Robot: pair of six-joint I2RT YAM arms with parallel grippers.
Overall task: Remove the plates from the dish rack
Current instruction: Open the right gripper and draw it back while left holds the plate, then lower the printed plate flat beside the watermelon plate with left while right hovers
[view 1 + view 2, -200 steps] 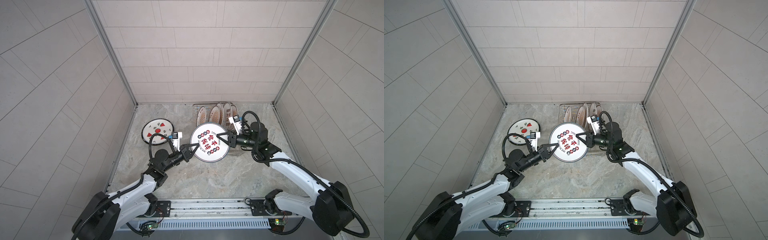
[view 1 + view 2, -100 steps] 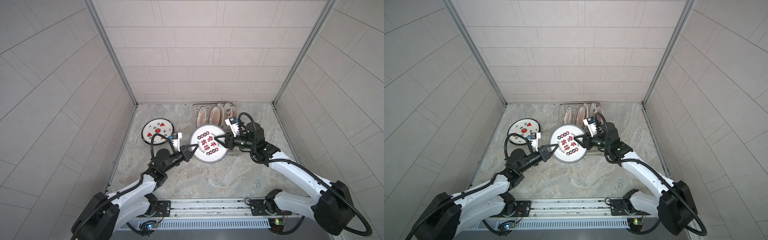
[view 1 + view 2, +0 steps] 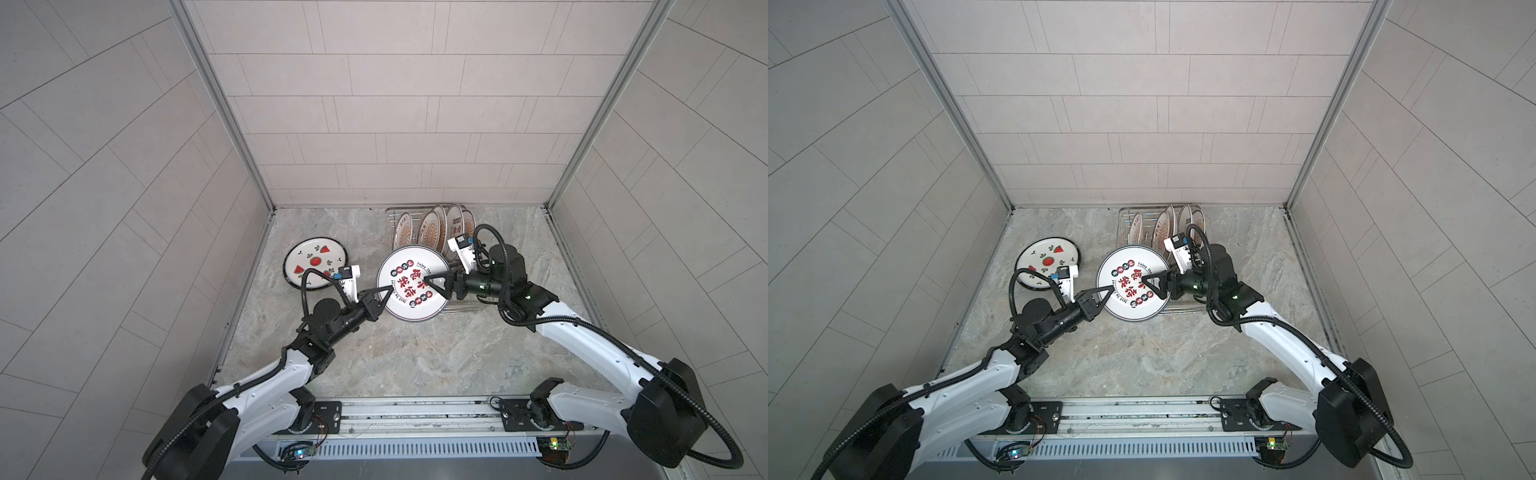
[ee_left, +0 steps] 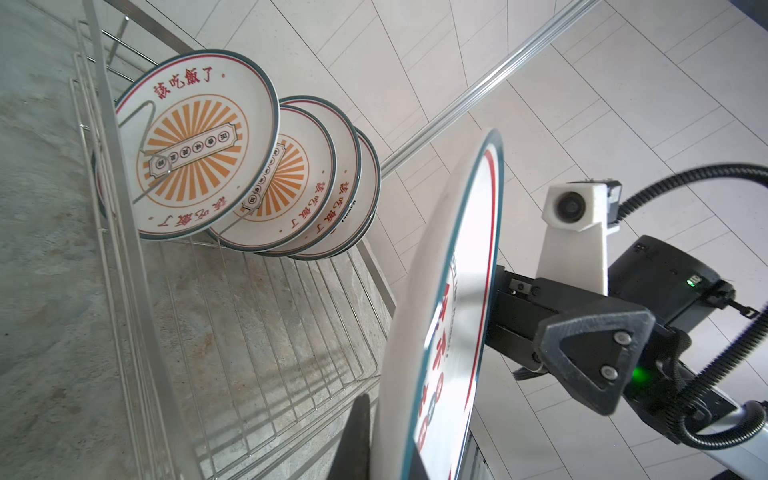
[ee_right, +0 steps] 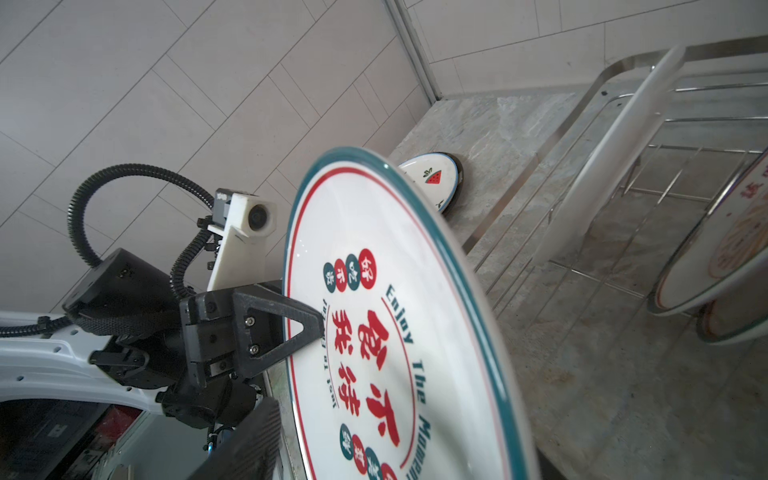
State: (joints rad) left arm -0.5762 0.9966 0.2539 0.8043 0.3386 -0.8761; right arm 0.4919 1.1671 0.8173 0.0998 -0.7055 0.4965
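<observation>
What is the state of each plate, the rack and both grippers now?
large red-character plate: held above the table by one edge.
left gripper: shut on that plate's rim.
right gripper: open, jaws astride the opposite rim.
watermelon plate: lying flat on the table.
dish rack: on the table, loaded at its far end.
sunburst plates: standing on edge in the dish rack.

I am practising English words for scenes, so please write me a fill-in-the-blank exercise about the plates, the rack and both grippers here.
1. The left gripper is ______ on the rim of the raised plate.
2. The right gripper, at that plate's opposite rim, has its jaws ______.
3. The flat plate on the table bears red ______ slices.
4. The racked plates in the dish rack bear an ______ sunburst.
Missing words: shut; open; watermelon; orange.
</observation>
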